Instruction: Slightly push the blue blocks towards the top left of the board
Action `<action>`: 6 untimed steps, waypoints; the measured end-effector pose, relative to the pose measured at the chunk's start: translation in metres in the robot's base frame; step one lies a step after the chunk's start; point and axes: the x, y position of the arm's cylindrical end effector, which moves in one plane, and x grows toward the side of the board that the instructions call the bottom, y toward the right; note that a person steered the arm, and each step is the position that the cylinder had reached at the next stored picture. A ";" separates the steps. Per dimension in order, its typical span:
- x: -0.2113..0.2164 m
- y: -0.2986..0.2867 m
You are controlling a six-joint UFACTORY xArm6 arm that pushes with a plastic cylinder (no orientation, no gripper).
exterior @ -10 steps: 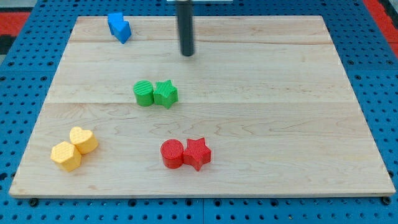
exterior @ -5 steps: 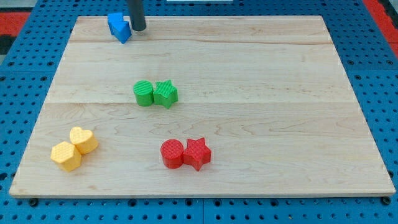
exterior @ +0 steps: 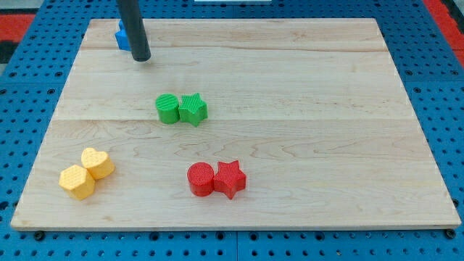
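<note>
A pale wooden board (exterior: 290, 145), made of planks whose seams run from the view's left to its right, fills most of the picture. It lies on a blue pegboard surface (exterior: 449, 94) dotted with rows of small holes. A red surface (exterior: 14, 22) shows at the view's top left and top right corners. No brand, label or writing can be read anywhere.

The arm has no pincer, so nothing is spread or pinched. It ends in a straight dark rod that comes down from the view's top edge, and my tip (exterior: 141, 59) rests on the board near its top left corner.

The blue block (exterior: 121, 36) is just above and to the view's left of my tip, mostly hidden behind the rod. Its shape cannot be made out, and I cannot tell whether it is one block or two.

Below my tip and slightly to the view's right, a green cylinder (exterior: 167, 109) and a green star (exterior: 193, 109) touch side by side. Further below them, a red cylinder (exterior: 201, 179) touches a red star (exterior: 230, 178). Well below my tip and to its left, a yellow heart (exterior: 96, 162) touches a yellow hexagonal block (exterior: 77, 181).
</note>
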 end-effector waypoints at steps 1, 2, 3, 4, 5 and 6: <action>-0.002 0.055; -0.025 0.048; -0.026 0.005; -0.026 -0.030; -0.024 -0.030; -0.001 -0.010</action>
